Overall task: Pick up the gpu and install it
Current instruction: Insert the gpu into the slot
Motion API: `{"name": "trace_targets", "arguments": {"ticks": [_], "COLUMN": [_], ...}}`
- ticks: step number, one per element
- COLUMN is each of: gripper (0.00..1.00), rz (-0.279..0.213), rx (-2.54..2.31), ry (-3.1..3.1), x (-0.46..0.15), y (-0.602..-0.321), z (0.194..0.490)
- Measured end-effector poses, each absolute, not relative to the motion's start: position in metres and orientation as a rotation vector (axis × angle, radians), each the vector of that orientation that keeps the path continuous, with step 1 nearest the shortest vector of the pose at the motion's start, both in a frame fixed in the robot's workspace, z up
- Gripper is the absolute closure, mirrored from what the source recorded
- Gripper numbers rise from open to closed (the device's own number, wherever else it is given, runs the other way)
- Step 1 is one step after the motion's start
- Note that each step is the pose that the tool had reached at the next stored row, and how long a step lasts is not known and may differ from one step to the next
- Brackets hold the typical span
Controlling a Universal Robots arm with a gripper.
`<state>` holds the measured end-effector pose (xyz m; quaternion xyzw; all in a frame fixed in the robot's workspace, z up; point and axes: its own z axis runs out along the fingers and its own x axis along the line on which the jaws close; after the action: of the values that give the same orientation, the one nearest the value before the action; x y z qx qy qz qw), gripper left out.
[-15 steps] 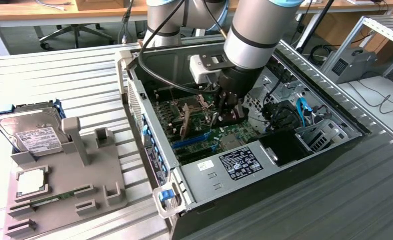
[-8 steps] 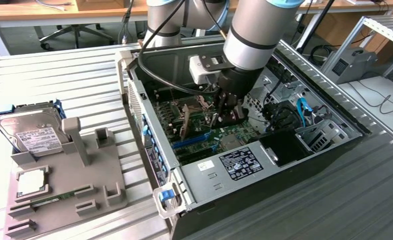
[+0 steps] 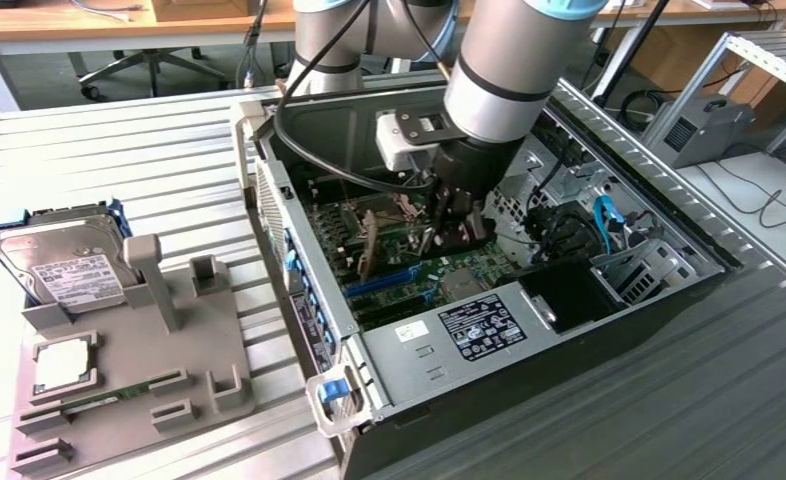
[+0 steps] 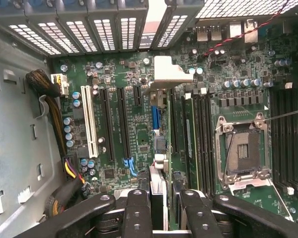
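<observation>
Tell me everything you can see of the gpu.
The gpu shows edge-on in the wrist view, a thin card upright over the green motherboard. Its pale metal bracket sits at the end by the case's rear slot openings. The gripper clamps it between black fingers. It runs in line with a blue slot; whether it is seated cannot be told.

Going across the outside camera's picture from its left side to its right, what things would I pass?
Silver hard drive → grey parts holder → open computer case → the robot's hand holding the gpu over the motherboard → blue cable → grey box.
</observation>
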<state>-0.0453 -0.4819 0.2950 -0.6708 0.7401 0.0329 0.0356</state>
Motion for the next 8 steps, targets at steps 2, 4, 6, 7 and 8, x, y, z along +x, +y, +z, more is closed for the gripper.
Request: {"name": "trace_targets", "arguments": {"ticks": [2, 4, 6, 7, 8], "gripper": [0.72, 0.72, 0.72, 0.72, 0.72], "rz": [0.101, 0.101, 0.101, 0.101, 0.101], "rx": [-2.061, -2.061, -2.061, -2.061, -2.061], "ry": [2.274, 2.274, 2.274, 2.274, 2.274], "x": [-0.0457, -0.0461, -0.0467, -0.0472, -0.0476], "y": [-0.4820, -0.4820, -0.4820, -0.4821, -0.4821], "z": [0.2946, 0.2943, 0.2937, 0.2934, 0.2933]}}
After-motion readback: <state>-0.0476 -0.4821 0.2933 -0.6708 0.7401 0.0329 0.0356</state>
